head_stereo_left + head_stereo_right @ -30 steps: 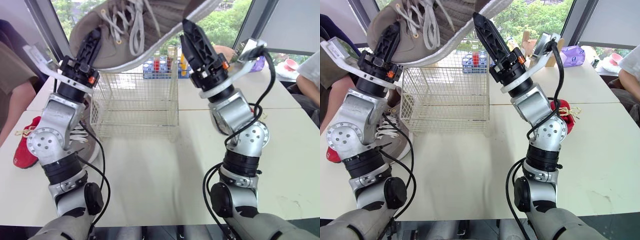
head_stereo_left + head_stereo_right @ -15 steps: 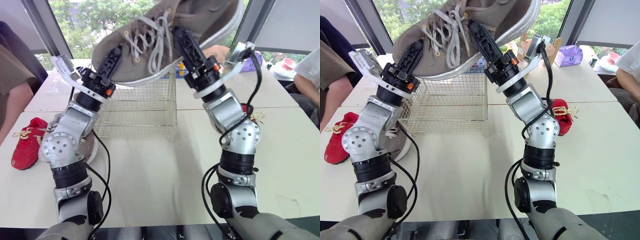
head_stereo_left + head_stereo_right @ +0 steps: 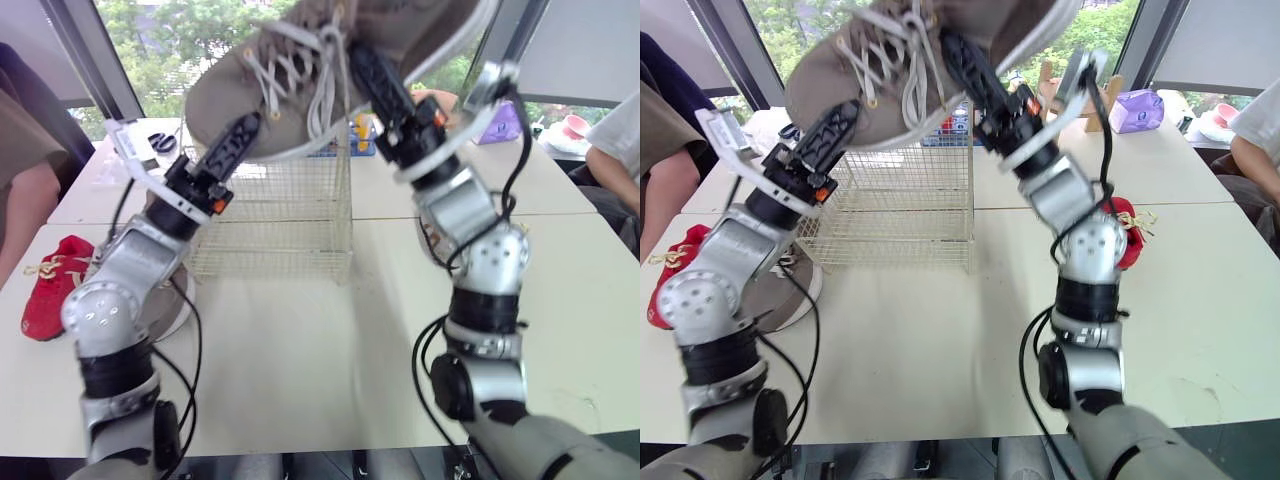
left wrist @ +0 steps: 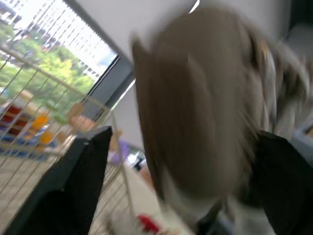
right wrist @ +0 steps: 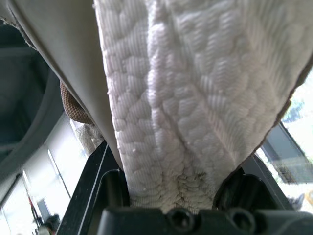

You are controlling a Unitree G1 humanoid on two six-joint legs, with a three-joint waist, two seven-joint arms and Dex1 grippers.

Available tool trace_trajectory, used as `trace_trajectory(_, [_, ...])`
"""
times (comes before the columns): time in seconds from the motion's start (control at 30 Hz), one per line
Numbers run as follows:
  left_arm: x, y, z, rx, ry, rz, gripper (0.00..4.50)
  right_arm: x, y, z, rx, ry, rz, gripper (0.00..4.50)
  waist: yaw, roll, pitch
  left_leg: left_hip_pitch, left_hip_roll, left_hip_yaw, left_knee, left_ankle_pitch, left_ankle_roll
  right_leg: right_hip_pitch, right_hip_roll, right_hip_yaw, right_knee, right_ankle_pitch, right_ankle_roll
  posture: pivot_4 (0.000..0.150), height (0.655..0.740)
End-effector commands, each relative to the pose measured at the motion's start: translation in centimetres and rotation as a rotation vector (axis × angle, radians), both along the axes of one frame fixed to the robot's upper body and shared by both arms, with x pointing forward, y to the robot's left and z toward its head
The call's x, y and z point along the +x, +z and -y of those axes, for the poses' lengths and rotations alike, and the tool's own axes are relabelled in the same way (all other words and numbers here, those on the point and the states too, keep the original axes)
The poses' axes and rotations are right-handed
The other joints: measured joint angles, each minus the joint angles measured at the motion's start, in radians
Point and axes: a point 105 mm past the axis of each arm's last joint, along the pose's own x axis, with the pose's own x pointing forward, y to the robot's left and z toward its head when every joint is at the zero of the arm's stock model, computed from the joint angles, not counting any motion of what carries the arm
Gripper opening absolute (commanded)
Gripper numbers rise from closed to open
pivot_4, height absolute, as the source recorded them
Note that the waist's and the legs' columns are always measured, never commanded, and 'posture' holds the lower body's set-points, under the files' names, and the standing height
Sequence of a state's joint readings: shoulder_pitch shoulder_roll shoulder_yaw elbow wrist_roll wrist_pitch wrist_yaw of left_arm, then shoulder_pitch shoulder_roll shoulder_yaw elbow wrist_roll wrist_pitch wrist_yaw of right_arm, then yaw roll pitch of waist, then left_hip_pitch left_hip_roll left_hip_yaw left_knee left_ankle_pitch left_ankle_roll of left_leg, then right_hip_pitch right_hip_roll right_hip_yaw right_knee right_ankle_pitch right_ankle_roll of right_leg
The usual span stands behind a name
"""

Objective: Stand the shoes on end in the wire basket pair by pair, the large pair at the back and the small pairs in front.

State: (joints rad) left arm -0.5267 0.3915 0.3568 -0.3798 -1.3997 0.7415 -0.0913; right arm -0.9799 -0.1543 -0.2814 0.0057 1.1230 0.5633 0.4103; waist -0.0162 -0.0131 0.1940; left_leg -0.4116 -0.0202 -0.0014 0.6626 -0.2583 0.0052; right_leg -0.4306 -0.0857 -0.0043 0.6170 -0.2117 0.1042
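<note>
A large grey-brown sneaker (image 3: 290,70) with white laces hangs high over the wire basket (image 3: 270,220), heel end raised toward the right. My right gripper (image 3: 365,60) is shut on it; in the right wrist view its white sole (image 5: 195,98) sits clamped between the fingers (image 5: 93,196). My left gripper (image 3: 240,135) stands open just below the toe, and in the left wrist view the shoe (image 4: 195,112) lies between its widely spread fingers (image 4: 83,181). Its grey mate (image 3: 790,290) lies on the table behind my left arm. Small red shoes lie at the left (image 3: 55,285) and right (image 3: 1125,225).
The basket stands at the table's middle back, with a rack of coloured bottles (image 3: 955,122) behind it. A person's arm (image 3: 20,170) is at the far left and another person (image 3: 615,150) sits at the far right. A purple packet (image 3: 1135,110) lies at the back right.
My right gripper has closed on the sneaker's sole. My left gripper has let go of the toe and opened. The shoe is still tipped, its heel end raised to the right.
</note>
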Motion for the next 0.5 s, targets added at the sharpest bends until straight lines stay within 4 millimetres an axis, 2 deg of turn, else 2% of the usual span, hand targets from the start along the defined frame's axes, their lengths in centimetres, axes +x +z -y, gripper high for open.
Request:
trace_trajectory(0.03, [-2.6,-0.8,0.5,0.174,0.055,0.01,3.96,-1.1,5.4,2.5,-0.058,-0.053,0.299,1.66,0.006,0.0,0.0,0.0,0.0,0.0,-0.001,0.0,0.0,0.0,0.0,0.0,0.0,0.0,0.0,0.15,0.74])
trace_trajectory(0.13, [-4.1,-2.8,0.4,0.313,0.098,-0.024,3.96,0.5,6.7,3.2,-0.227,-0.124,0.395,1.66,0.0,0.0,0.0,0.0,0.0,0.001,-0.002,0.0,0.0,0.001,0.0,0.0,-0.002,0.0,0.0,0.15,0.74])
trace_trajectory(0.2, [-5.0,-3.9,-0.7,0.321,0.136,-0.069,3.96,1.9,6.8,3.0,-0.372,-0.185,0.452,1.66,-0.005,0.0,0.0,0.002,0.0,0.001,-0.002,-0.001,0.001,0.002,0.0,0.0,-0.003,-0.001,-0.001,0.15,0.74])
trace_trajectory(0.3, [-6.0,-5.1,-1.6,0.345,0.17,-0.113,3.96,3.5,6.4,2.6,-0.534,-0.251,0.509,1.66,-0.01,0.0,0.0,0.004,0.001,0.004,-0.004,-0.001,0.001,0.002,0.0,0.002,-0.003,-0.002,-0.004,0.15,0.74])
trace_trajectory(0.5, [-7.2,-6.1,-2.4,0.35,0.185,-0.147,3.96,4.7,4.6,0.7,-0.771,-0.229,0.555,1.66,0.002,0.001,0.001,0.002,0.001,0.003,-0.007,0.0,-0.001,-0.001,-0.001,0.002,-0.004,-0.002,-0.004,0.15,0.74])
